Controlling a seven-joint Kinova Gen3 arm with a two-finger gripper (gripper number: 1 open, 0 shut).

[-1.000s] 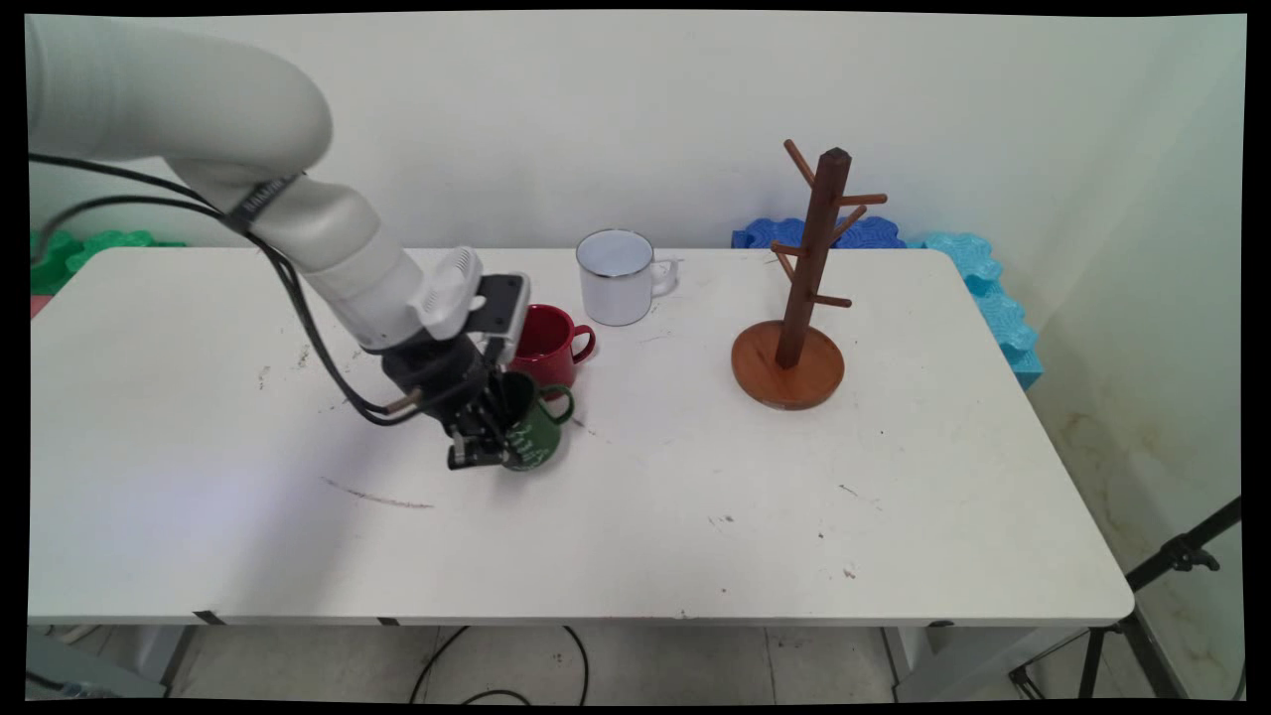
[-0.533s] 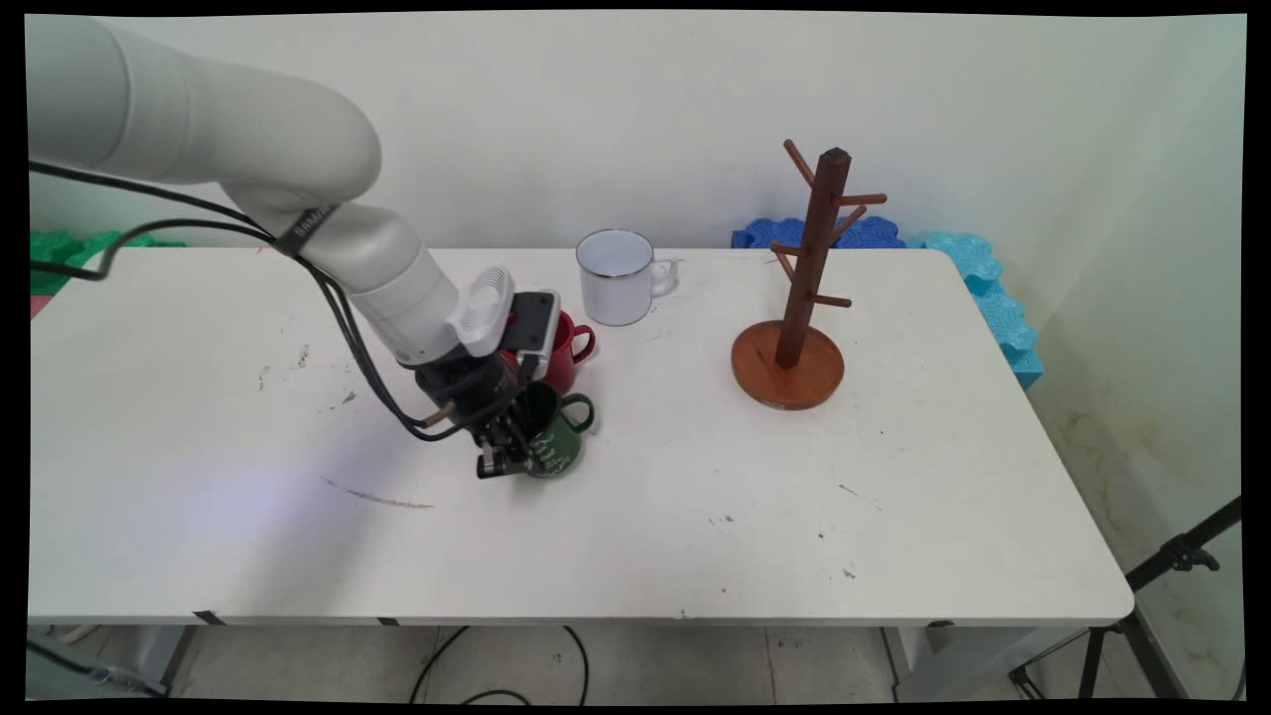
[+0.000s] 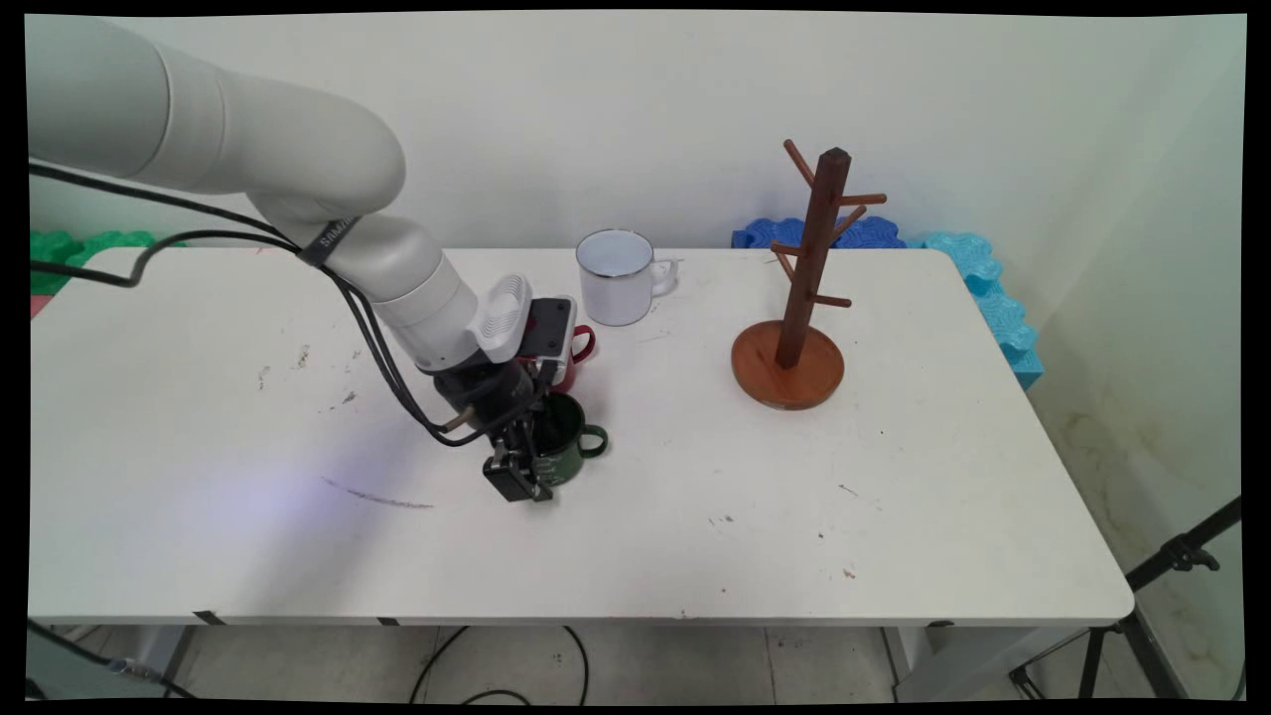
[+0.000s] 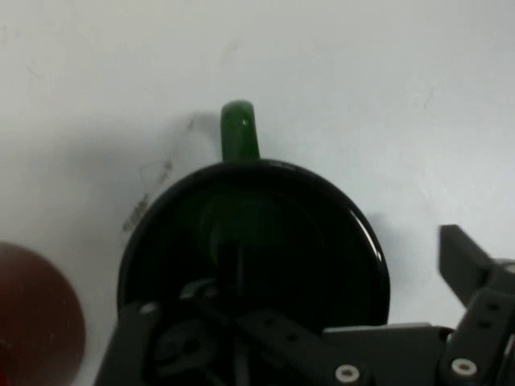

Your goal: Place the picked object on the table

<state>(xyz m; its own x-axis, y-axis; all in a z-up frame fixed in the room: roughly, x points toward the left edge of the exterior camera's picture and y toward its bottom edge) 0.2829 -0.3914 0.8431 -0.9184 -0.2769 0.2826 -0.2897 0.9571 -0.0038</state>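
Sliding rightward and a little toward the table's near edge over the past second, my black two-finger gripper (image 3: 523,475) carries the dark green enamel mug (image 3: 562,452) along with it, and the mug's handle juts out to the right. My arm now hides most of the red ceramic mug (image 3: 579,346) standing just behind the green one; the white enamel mug (image 3: 617,277) and the brown wooden mug tree (image 3: 800,288) farther right are where they were.

From the hand view, the green mug sits upright on the white table (image 3: 695,497) directly under my palm, its dark mouth open toward me and its handle pointing straight away from my wrist. One finger reaches down inside the mouth, the other (image 4: 475,281) stands outside the wall to the right, so the near rim lies between them. My fingers are partly closed and appear clamped on that wall.
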